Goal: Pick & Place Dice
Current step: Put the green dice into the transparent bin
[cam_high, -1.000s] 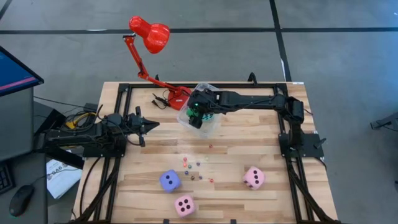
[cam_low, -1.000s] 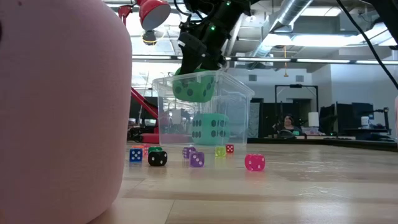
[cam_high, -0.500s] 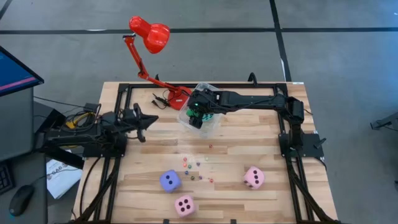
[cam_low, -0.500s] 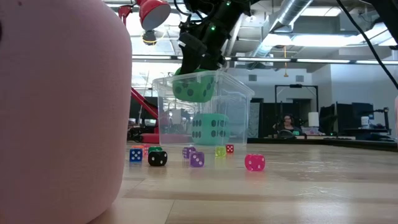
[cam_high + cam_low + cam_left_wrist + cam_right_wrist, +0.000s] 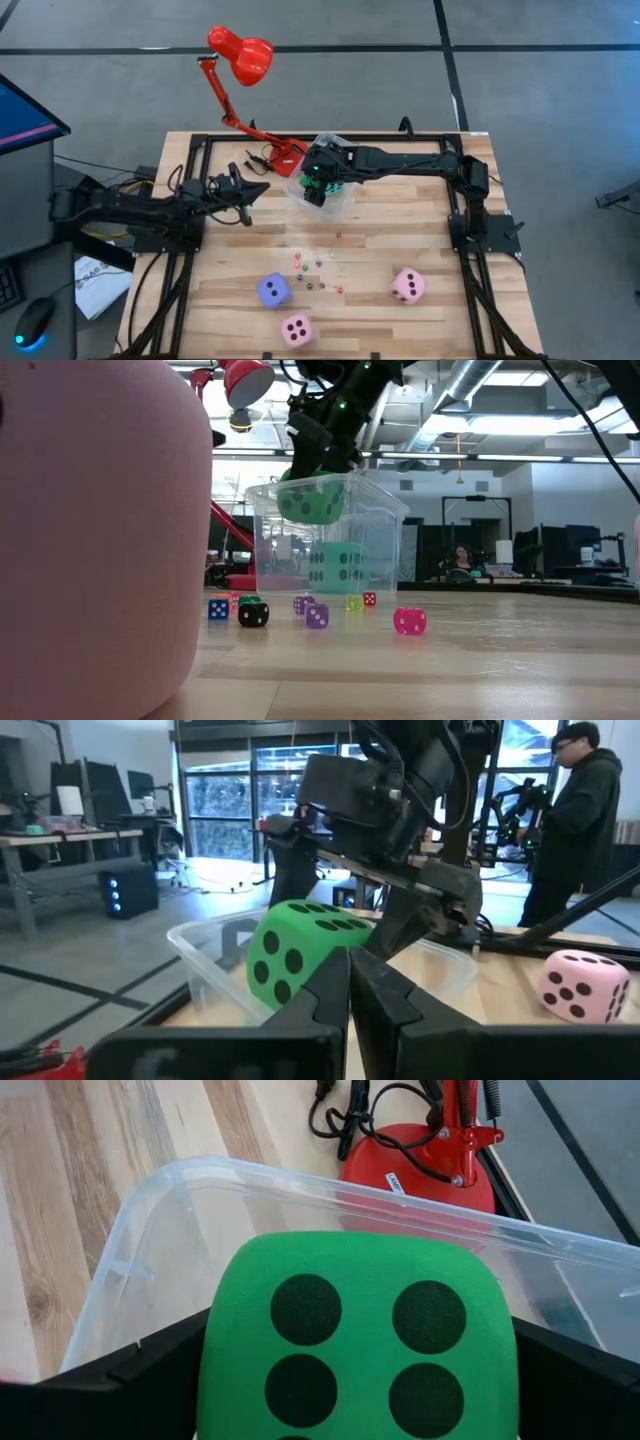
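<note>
right jaws (image 5: 318, 460) pinch the green die (image 5: 312, 500) above the tub (image 5: 380, 510); left jaws (image 5: 262, 187) pressed together.

Probably an open-plan lab: exposed ceiling ducts (image 5: 470, 390), desks with monitors (image 5: 585, 572).

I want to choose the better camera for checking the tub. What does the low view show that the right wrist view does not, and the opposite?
Only the low view shows the cyan die at the bottom of the clear tub, the tiny dice on the table, and a pink die close to the camera.

Only the right wrist view shows the label on the lamp base behind the tub.

Both show the green die held by the right gripper at the tub's rim.
</note>
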`<state>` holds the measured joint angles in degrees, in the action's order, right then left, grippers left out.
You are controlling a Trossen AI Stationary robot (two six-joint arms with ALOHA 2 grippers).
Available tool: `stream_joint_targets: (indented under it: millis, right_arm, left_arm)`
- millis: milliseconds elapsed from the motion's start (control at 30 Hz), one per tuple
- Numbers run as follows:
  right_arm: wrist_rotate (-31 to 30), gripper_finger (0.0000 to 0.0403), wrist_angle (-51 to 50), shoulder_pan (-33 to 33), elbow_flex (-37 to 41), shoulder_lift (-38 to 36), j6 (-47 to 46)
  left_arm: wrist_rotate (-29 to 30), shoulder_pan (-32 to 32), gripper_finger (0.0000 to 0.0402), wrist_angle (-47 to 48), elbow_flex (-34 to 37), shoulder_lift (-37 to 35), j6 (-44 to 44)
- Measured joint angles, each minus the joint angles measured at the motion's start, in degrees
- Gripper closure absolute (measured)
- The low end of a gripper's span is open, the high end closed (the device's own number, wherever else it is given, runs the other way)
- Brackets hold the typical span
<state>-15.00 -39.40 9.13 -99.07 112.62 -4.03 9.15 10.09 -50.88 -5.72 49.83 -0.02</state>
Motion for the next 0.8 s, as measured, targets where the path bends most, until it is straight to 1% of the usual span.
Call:
stream_joint_targets:
  millis: [133, 233, 300, 433, 500, 567, 667, 800]
  right_arm:
    - [0.02, 0.0003, 0.00, -0.02, 0.00, 0.00, 0.11]
    - [0.07, 0.0003, -0.05, -0.04, 0.00, 0.00, 1.79]
    - [0.15, 0.0003, -0.26, -0.09, -0.02, 0.00, 4.38]
    - [0.17, 0.0003, -0.50, -0.09, -0.02, 0.00, 9.90]
    - [0.17, 0.0003, -0.64, -0.09, -0.02, 0.00, 11.62]
    - [0.17, 0.0003, -0.64, -0.09, -0.02, 0.00, 12.14]
    - [0.17, 0.0003, -0.72, -0.05, -0.02, 0.00, 12.15]
    - [0.16, 0.0003, -0.87, 0.00, -0.02, 0.00, 12.15]
  left_arm:
    - [0.02, 0.00, 0.0401, -6.67, -0.04, 6.72, -0.18]
    - [0.02, 0.47, 0.0401, -6.97, -2.23, 10.36, -0.21]
    - [0.02, 1.04, 0.0401, -5.96, -4.65, 12.39, -0.21]
    - [-0.13, 3.00, 0.0401, -0.10, -9.99, 15.81, -0.21]
    - [-1.59, 4.21, 0.0401, 3.31, -12.68, 17.04, -0.24]
    - [-4.28, 5.19, 0.0401, 5.74, -15.17, 18.43, -0.25]
    - [-7.13, 6.12, 0.0401, 6.03, -17.98, 20.12, -0.25]
    - [-7.66, 6.46, 0.0401, 6.03, -20.47, 22.88, -0.13]
